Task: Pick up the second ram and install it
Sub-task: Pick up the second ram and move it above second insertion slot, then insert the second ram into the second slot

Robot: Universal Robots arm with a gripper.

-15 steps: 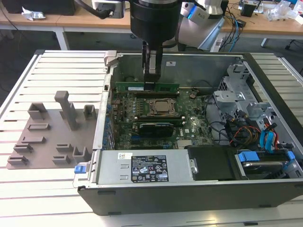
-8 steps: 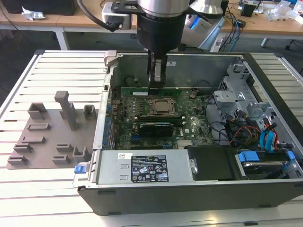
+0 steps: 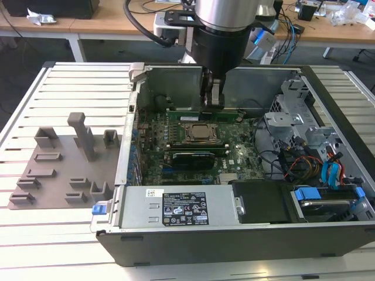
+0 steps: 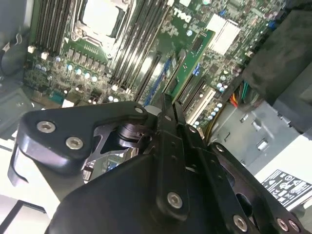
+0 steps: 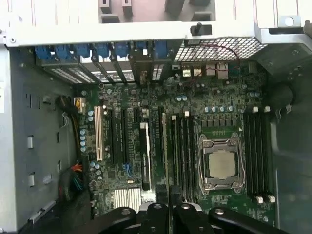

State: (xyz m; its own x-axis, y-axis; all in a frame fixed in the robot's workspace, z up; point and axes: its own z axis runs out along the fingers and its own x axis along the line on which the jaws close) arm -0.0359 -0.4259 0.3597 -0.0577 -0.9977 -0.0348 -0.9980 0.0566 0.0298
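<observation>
Grey tray (image 3: 58, 175) sits on the exterior view's left, 1 of it, with small holders on top. Next comes 1 open computer case (image 3: 176, 79) with 1 green motherboard (image 3: 234, 155) inside. Over the middle of the board hangs 1 claw (image 3: 212, 104), pinched tight on the second ram (image 4: 192, 62). That is 1 thin green stick, held above the board near the 1 processor socket (image 3: 196, 132). So the pick-up part looks done. The stick does not look pushed into a slot yet, so that part is left. 2 groups of long black slots (image 5: 256, 146) sit beside the socket, 1 each side. Far right are blue cables (image 3: 331, 172).
</observation>
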